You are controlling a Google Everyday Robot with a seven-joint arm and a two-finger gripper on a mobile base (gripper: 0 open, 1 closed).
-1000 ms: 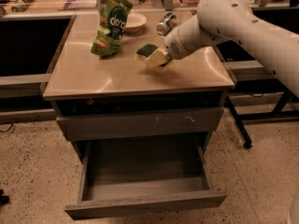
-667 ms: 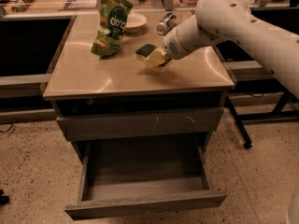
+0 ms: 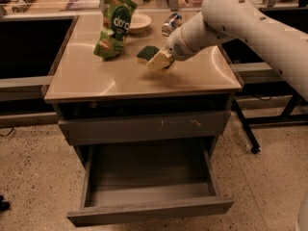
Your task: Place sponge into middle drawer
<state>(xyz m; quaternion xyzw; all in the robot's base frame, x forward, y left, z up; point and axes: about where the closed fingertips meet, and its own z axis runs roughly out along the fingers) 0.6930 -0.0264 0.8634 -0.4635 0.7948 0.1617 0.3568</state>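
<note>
Smooth white rounded arm (image 3: 250,23), perforated wrist (image 3: 185,40), pincer (image 3: 161,60) at its tip.

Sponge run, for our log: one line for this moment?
gripper over countertop | jaws shut on sponge | middle drawer open

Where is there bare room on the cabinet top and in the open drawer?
The tan cabinet top is bare along its front edge and left side, in front of the green snack bag. The back is crowded: white bowl, silver can, and the claw at the green-and-yellow sponge. The open grey middle drawer is empty.
</note>
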